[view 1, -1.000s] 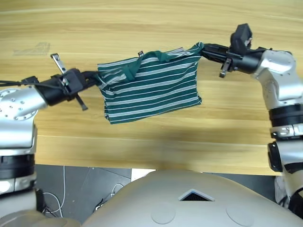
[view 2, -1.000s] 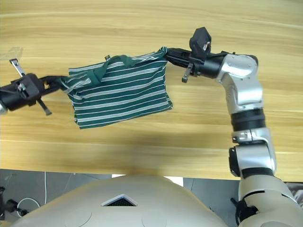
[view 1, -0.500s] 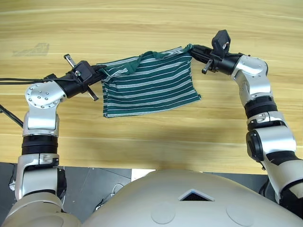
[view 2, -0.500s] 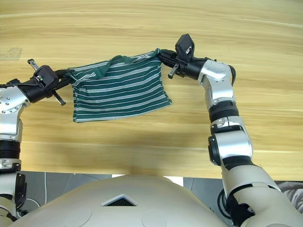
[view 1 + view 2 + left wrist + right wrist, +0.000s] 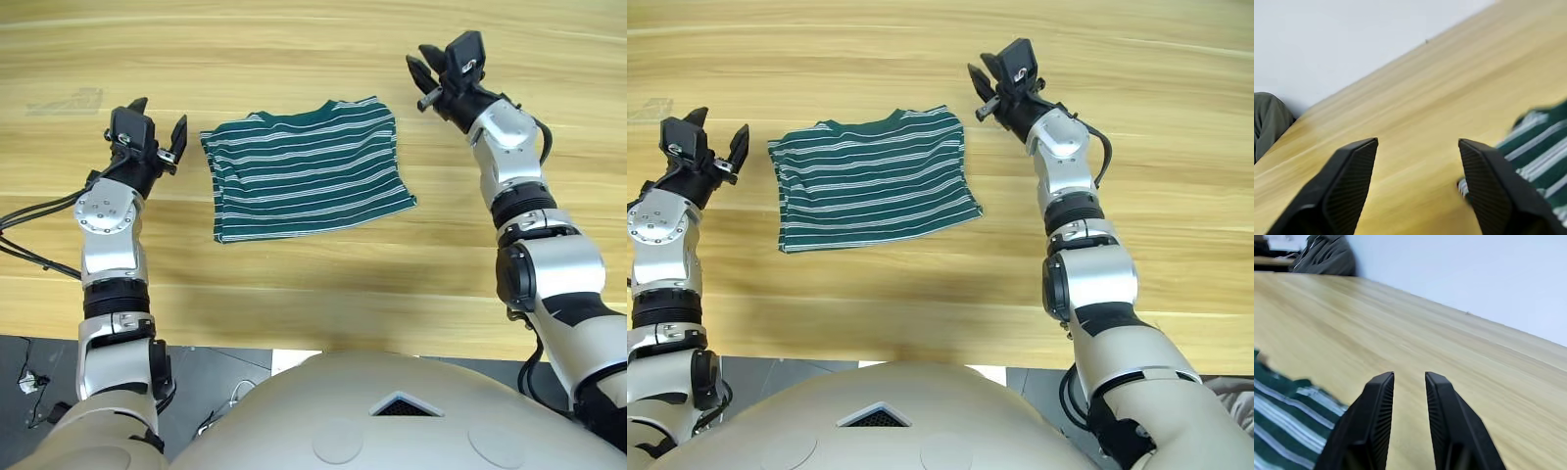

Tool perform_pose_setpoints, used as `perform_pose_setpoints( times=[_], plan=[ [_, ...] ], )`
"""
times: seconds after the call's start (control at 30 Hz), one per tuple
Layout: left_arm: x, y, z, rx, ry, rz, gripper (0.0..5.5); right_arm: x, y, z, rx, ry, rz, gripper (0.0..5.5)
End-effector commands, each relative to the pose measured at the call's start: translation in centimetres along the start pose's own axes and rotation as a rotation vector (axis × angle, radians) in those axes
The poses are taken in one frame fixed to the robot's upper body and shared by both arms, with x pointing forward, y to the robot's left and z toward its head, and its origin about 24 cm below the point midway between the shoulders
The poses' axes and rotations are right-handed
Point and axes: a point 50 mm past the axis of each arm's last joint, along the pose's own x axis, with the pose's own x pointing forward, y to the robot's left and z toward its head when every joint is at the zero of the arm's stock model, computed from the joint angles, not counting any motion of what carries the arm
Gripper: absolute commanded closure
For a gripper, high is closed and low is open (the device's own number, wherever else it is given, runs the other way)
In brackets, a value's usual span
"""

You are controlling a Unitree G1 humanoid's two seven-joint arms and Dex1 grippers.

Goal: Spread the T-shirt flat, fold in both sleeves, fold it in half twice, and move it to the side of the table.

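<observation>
Presently, one item was entered: a dark green T-shirt of soft knit cloth with thin white stripes (image 5: 304, 166). It lay flat on the pale wood-grain counter (image 5: 294, 294), near the middle, folded to a rough rectangle with the neckline along its far edge and no sleeve sticking out.

Handling, as judged:
- Light and limp, with no stiffness of its own.
- Not fragile and not slippery.
- Lifted by a single point, it would likely sag and shed its folds.
- The stacked layers could slide over one another.

Best hold, as judged: two corners of one edge, pinched through every layer and raised together and level.

Position, left to right:
- Left jaws: just beside the shirt's far left corner and clear of the cloth. They were spread wide and held nothing.
- T-shirt: between the two arms, touched by neither.
- Right jaws: near the far right corner, a little beyond it and off to the right, raised clear of the fabric. They were parted only by a narrow gap and held nothing.
</observation>
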Motion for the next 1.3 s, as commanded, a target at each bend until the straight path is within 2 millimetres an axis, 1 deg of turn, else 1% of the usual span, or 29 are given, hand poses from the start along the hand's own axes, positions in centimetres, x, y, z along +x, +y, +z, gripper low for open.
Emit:
perform_pose_setpoints(
  times=[0.03,0.1,0.2,0.27,0.37,0.53,0.63,0.67,0.73,0.8,0.83,0.93,1.0,1.07,1.13,1.17,1.2,1.27,1.3],
  plan=[
    [-0.1,0.5,3.1,-0.068,-0.156,0.076,2.37,1.3,1.3,0.8,-0.205,0.062,0.113,4.34],
    [-0.3,0.6,4.2,-0.067,-0.191,0.090,2.37,2.2,2.1,1.0,-0.313,0.130,0.187,4.34],
    [-0.8,0.2,5.2,-0.066,-0.223,0.065,2.37,3.4,3.8,0.5,-0.535,0.272,0.284,4.34],
    [-1.1,-0.2,5.5,-0.042,-0.226,0.041,2.37,3.9,4.5,0.1,-0.668,0.340,0.302,4.34],
    [-1.3,-0.4,5.9,-0.039,-0.237,0.013,2.37,4.2,5.1,-0.6,-0.815,0.417,0.295,4.34],
    [-1.3,-0.9,5.9,-0.020,-0.229,-0.022,2.37,4.5,6.0,-0.9,-0.957,0.473,0.334,4.34],
    [-1.3,-1.1,5.8,-0.028,-0.227,-0.019,2.37,4.2,5.3,-1.3,-1.000,0.509,0.329,4.34],
    [-1.3,-1.2,5.8,-0.028,-0.226,-0.018,2.37,4.0,4.8,-1.3,-0.990,0.520,0.321,4.34],
    [-1.4,-1.3,5.8,-0.020,-0.223,-0.013,2.37,3.1,3.1,-1.6,-0.970,0.551,0.283,4.34],
    [-1.5,-1.4,5.8,-0.010,-0.221,-0.008,2.37,1.6,0.3,-2.0,-0.921,0.612,0.225,4.34],
    [-1.6,-1.5,5.8,-0.004,-0.220,-0.010,2.37,0.6,-1.0,-2.3,-0.899,0.647,0.200,4.34],
    [-1.7,-2.1,5.8,0.004,-0.213,-0.017,2.37,-3.4,-5.2,-3.6,-0.874,0.759,0.135,4.34],
    [-1.7,-2.3,5.7,0.009,-0.195,-0.022,2.37,-6.0,-7.5,-4.0,-0.816,0.796,0.065,4.34],
    [-1.9,-2.4,5.5,0.018,-0.179,-0.018,2.37,-7.6,-8.8,-4.0,-0.745,0.796,0.013,4.34],
    [-2.2,-2.5,5.4,0.029,-0.171,-0.016,2.37,-8.7,-9.4,-4.0,-0.697,0.779,0.010,4.34],
    [-2.2,-2.6,5.4,0.030,-0.165,-0.025,2.37,-8.9,-9.2,-4.1,-0.675,0.748,0.047,4.34],
    [-2.1,-2.7,5.3,0.030,-0.149,-0.028,2.37,-8.5,-7.9,-4.2,-0.677,0.680,0.152,4.34],
    [-2.0,-2.8,5.4,0.026,-0.138,-0.031,2.37,-7.8,-4.3,-4.0,-0.681,0.520,0.393,4.34],
    [-2.0,-2.9,5.7,0.029,-0.146,-0.037,2.37,-7.6,-1.1,-2.9,-0.703,0.394,0.532,4.34]
  ],
)
